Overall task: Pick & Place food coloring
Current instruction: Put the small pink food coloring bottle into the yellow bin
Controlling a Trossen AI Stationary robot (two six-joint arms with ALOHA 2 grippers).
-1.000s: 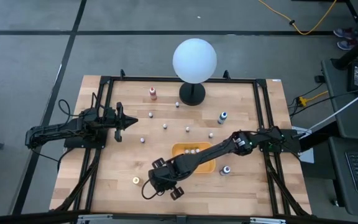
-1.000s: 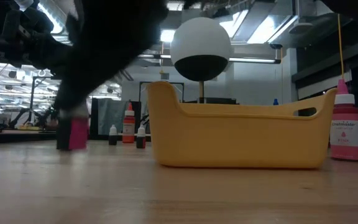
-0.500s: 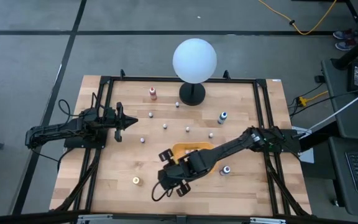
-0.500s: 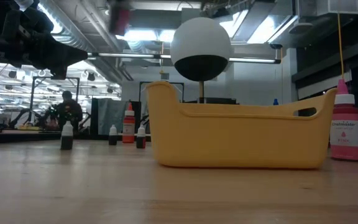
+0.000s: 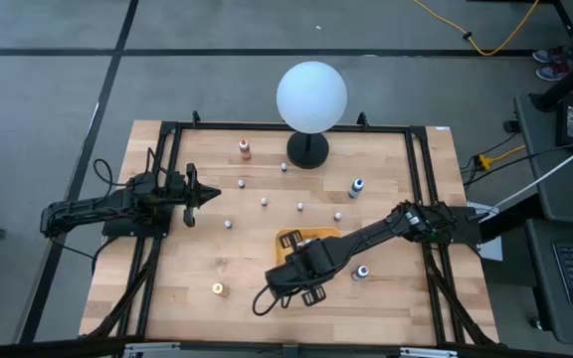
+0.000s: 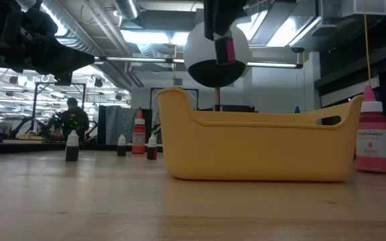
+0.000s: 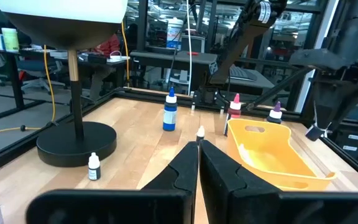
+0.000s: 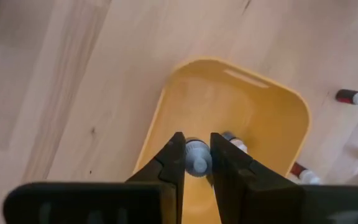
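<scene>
Yellow plastic — the bin (image 8: 241, 124) now sat under the right gripper (image 8: 197, 163), which had swung in from the table's near edge, fingers clamped on a pink bottle (image 6: 225, 50). Release looked imminent. The left gripper (image 5: 195, 192) waited, fingers together, at the table's left side.

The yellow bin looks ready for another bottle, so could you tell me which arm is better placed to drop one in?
The right one, probably. Its claw is shut on a pink bottle above the yellow bin. The left claw is shut, holding nothing, at the table's left side.
</scene>
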